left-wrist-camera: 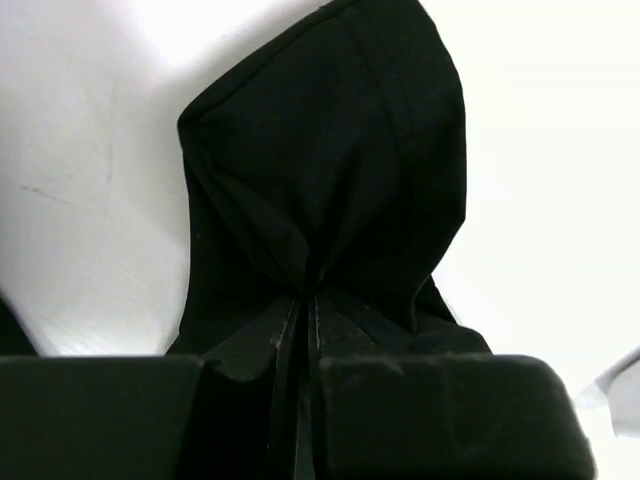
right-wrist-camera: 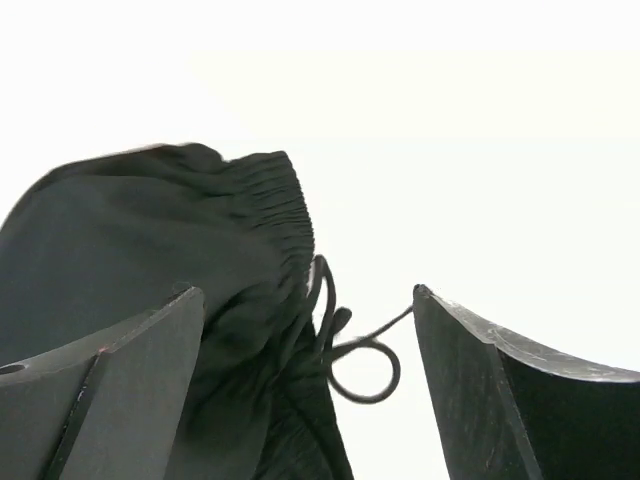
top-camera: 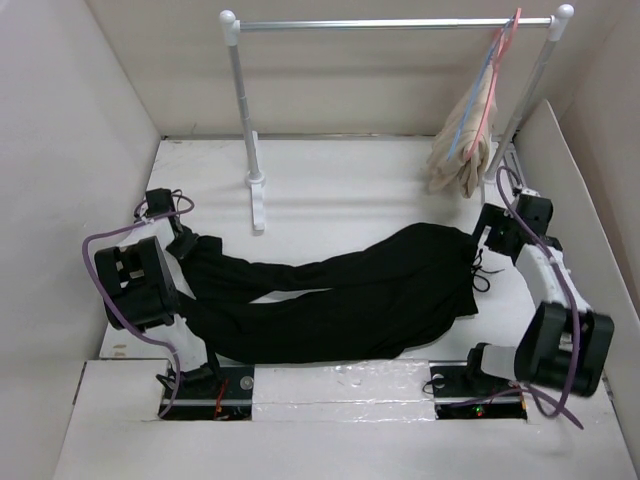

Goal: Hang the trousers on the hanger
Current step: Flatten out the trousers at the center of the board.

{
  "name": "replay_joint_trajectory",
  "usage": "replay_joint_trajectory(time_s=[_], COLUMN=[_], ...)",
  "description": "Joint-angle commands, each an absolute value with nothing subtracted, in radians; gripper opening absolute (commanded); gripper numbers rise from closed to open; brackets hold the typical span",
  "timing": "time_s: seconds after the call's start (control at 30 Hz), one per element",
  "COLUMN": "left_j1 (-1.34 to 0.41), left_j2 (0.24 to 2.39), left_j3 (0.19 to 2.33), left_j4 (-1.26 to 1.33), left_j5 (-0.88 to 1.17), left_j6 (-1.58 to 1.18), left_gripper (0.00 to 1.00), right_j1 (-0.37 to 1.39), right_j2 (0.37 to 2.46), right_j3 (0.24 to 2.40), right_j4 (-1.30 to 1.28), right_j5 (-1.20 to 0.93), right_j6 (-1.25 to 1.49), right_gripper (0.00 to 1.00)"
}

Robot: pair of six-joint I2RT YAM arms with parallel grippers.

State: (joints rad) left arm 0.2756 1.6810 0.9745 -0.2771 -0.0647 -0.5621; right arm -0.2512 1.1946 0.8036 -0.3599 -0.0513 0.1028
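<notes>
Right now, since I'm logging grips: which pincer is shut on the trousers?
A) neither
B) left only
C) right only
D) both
B: the left pincer is shut on a fold of the trousers, while the right pincer is wide open.

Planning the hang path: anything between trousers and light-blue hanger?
Yes: a beige cloth garment hangs against the thin light-blue hanger on the metal rail, pink hanger beside. Nothing else visible between it and the large black fabric trousers.
</notes>
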Motion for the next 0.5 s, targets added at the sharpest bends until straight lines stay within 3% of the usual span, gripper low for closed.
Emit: replay_joint_trajectory(time_s=[0.0,0.13,0.27,0.37,0.47], left_j1=[0.273,0.273,0.224,0.215,0.215], left_j2=[1.683,1.620,1.482,1.407,1.312], left_j3=[1.002,1.022,1.110,1.178,1.265], left_j4=[-0.275,-0.265,-0.282,-0.324,-0.377], left_j5=[-0.017,-0.005,-0.015,-0.043,-0.105], left_j6=[-0.577,-0.624,-0.652,-0.664,-0.672], left_gripper=[0.00,0.00,0.00,0.00,0.00], right_j1=[-0.278,-0.252,-0.218,-0.155,-0.089], right_j2=[1.340,1.494,1.467,1.277,1.023], right_j3=[0.802,0.844,0.815,0.819,0.839], right_j4=[-0.204,-0.134,-0.061,-0.170,-0.302], right_j5=[-0.198,-0.348,-0.329,-0.200,-0.095], right_j6=[0.097,0.063,0.084,0.068,0.075], right_gripper=[0.89,0.75,0.18,0.05,0.02])
